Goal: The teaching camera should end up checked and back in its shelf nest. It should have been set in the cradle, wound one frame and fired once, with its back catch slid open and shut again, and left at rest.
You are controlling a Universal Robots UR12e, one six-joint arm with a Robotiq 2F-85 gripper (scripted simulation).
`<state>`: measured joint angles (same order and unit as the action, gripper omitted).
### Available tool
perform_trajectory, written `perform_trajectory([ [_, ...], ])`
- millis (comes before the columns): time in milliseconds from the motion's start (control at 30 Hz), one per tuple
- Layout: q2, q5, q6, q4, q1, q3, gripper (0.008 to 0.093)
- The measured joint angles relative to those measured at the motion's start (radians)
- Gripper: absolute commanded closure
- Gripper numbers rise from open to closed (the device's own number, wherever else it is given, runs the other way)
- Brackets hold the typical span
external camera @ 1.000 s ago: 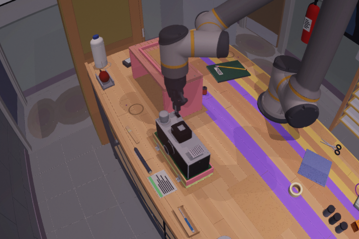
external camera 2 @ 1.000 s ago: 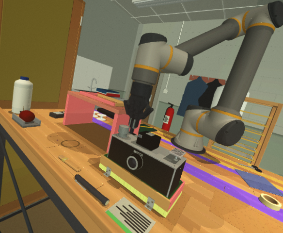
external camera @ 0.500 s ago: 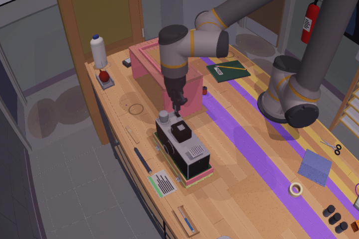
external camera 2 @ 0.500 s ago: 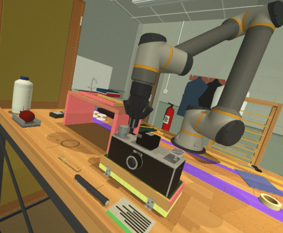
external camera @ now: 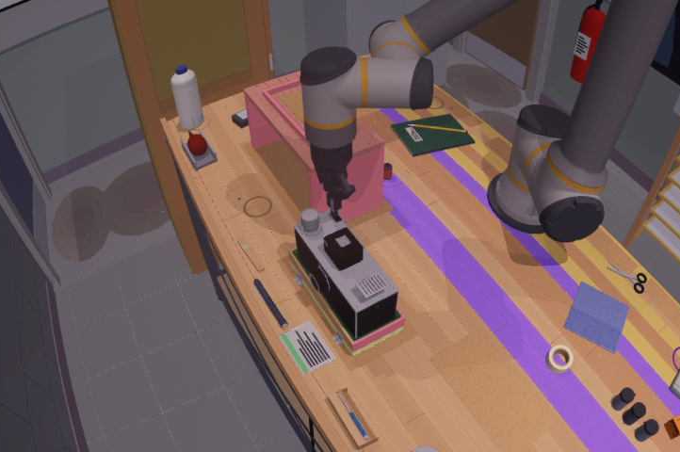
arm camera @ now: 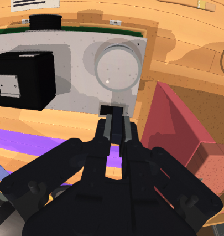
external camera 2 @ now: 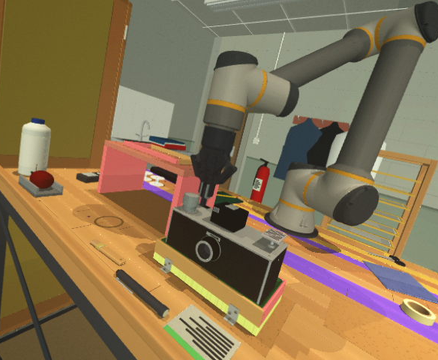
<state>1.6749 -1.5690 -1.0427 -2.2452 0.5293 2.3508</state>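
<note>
The black teaching camera (external camera: 346,280) sits in the pink and yellow cradle (external camera: 352,325) near the bench's front edge, lens facing outward. I grip a small dark tab, the back catch (arm camera: 115,122), with my closed gripper (arm camera: 116,130) at the rear edge of the camera's grey top plate. The round grey winding knob (arm camera: 117,67) stands just beside the tab. A black viewfinder block (external camera: 343,248) sits mid-top, and a ribbed plate (external camera: 372,286) lies toward the far end. The pink shelf (external camera: 309,136) stands right behind my gripper.
Behind the work a green notebook with a pencil (external camera: 432,133) lies beside the arm's base (external camera: 533,181). A white bottle (external camera: 186,98) and a red bulb on a tray (external camera: 197,145) stand at the bench's end. A dark rod (external camera: 270,303) and a printed card (external camera: 307,347) lie along the front edge.
</note>
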Motion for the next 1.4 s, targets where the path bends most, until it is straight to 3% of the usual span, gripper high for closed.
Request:
perform_trajectory([
  [567,0.0,-0.001,-0.002,-0.002,-0.001,0.001,0.0934],
  [1067,0.0,-0.002,-0.002,-0.002,-0.001,0.001,0.0634],
  [1400,0.0,-0.002,-0.002,-0.002,-0.001,0.001,0.0634],
])
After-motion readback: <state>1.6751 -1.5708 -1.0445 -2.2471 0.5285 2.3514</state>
